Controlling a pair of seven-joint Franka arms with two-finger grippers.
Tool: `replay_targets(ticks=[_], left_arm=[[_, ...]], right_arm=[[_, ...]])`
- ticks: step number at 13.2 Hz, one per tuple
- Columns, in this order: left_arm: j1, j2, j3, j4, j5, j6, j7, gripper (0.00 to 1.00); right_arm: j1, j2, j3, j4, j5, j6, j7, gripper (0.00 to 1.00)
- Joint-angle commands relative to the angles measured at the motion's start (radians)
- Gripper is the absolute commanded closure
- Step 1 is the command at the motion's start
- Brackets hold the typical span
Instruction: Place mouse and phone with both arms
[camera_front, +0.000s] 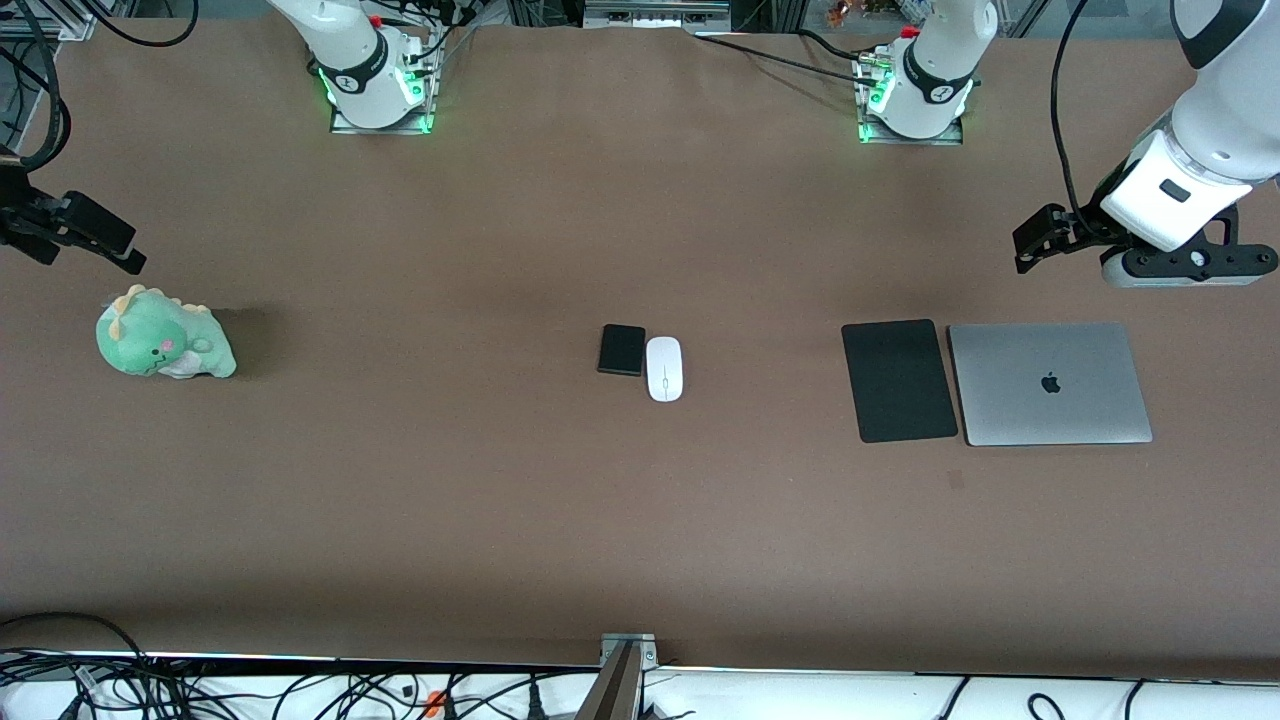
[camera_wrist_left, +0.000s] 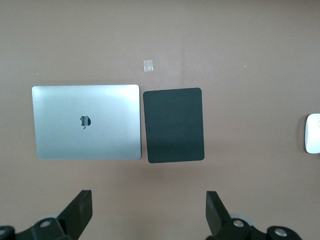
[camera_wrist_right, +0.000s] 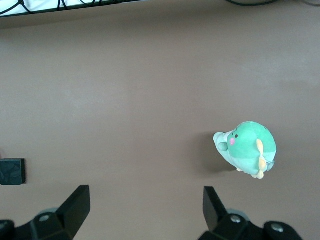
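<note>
The white mouse (camera_front: 664, 369) and the black phone (camera_front: 621, 350) lie side by side at the table's middle, the phone toward the right arm's end. My left gripper (camera_front: 1185, 266) hovers open and empty over bare table, beside the laptop's edge that is farther from the front camera. In the left wrist view its jaws (camera_wrist_left: 150, 215) stand wide apart, and the mouse (camera_wrist_left: 313, 133) shows at the edge. My right gripper (camera_wrist_right: 145, 212) is open and empty over bare table near the plush toy. The phone's corner (camera_wrist_right: 12, 171) shows at the edge of that view.
A large black mouse pad (camera_front: 898, 380) and a closed silver laptop (camera_front: 1050, 383) lie side by side toward the left arm's end. A green plush dinosaur (camera_front: 160, 345) sits toward the right arm's end. Only a black part of the right hand (camera_front: 70, 230) shows in the front view.
</note>
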Motion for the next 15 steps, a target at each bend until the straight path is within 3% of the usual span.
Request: replay_targets(ticks=[1, 15], left_arm=[[0.001, 0.012, -0.005, 0.03, -0.017, -0.028, -0.006, 0.0], [0.0, 0.014, -0.007, 0.03, -0.019, -0.028, -0.006, 0.0]], right_arm=[[0.0, -0.015, -0.005, -0.007, 0.0, 0.0, -0.021, 0.0], [0.0, -0.012, -0.042, -0.005, 0.0, 0.002, -0.101, 0.0]])
